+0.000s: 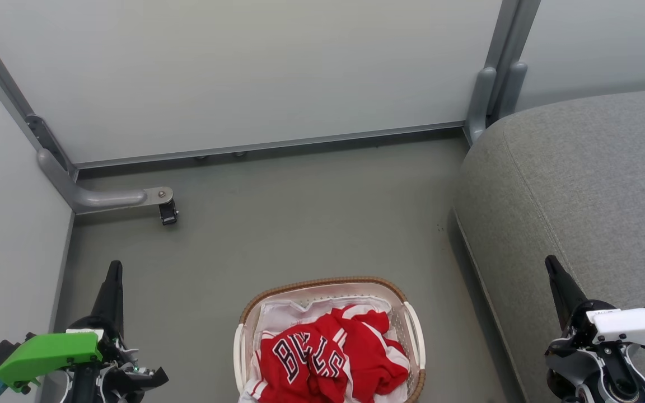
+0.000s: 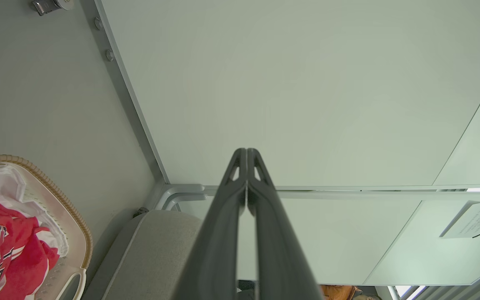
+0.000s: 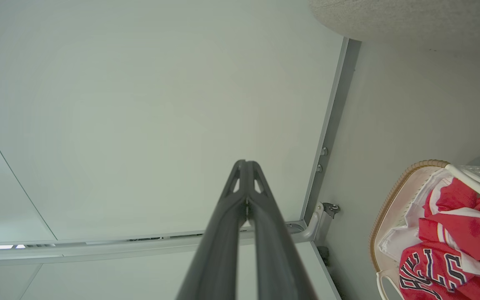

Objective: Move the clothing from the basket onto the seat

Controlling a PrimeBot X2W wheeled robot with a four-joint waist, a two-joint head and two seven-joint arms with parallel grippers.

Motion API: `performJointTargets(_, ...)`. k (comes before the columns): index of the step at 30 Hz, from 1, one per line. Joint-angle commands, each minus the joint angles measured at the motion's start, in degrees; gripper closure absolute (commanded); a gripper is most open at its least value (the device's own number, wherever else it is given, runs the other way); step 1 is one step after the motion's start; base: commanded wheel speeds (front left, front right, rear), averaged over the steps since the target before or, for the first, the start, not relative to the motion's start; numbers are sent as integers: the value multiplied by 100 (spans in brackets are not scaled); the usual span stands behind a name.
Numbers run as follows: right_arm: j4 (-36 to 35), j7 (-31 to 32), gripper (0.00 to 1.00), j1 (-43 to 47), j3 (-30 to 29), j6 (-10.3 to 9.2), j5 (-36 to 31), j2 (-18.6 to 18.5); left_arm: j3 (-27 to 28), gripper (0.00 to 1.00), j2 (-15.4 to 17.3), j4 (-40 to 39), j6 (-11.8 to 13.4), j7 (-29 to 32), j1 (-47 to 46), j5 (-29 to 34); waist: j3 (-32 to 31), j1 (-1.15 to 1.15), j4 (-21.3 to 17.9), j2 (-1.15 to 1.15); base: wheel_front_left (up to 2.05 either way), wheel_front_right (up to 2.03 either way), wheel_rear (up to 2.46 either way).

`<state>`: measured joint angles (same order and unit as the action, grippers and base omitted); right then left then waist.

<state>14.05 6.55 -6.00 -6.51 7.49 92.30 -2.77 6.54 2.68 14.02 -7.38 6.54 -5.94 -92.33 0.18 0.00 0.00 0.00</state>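
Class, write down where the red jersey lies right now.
In the head view, the red jersey lies crumpled inside the basket on the floor at bottom centre, left of the grey seat.

Pale, metal-framed partition panels enclose a dull grey floor.

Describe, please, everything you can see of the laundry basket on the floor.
The basket is oval, of white perforated plastic with a brown woven rim and a white handle on each side. It stands upright on the grey floor, apart from the sofa cushion, holding a crumpled red jersey over a white liner.
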Motion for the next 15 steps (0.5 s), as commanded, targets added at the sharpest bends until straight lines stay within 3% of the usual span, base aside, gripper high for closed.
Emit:
performJointTargets(1, -18, 13, 100, -44, -9, 0, 23, -18, 6, 100, 41, -8, -29, 15, -67, -18, 0, 0, 0, 0, 0, 0, 0)
performJointTargets(15, -18, 13, 100, -44, -9, 0, 23, -18, 6, 100, 41, -8, -29, 15, -67, -18, 0, 0, 0, 0, 0, 0, 0)
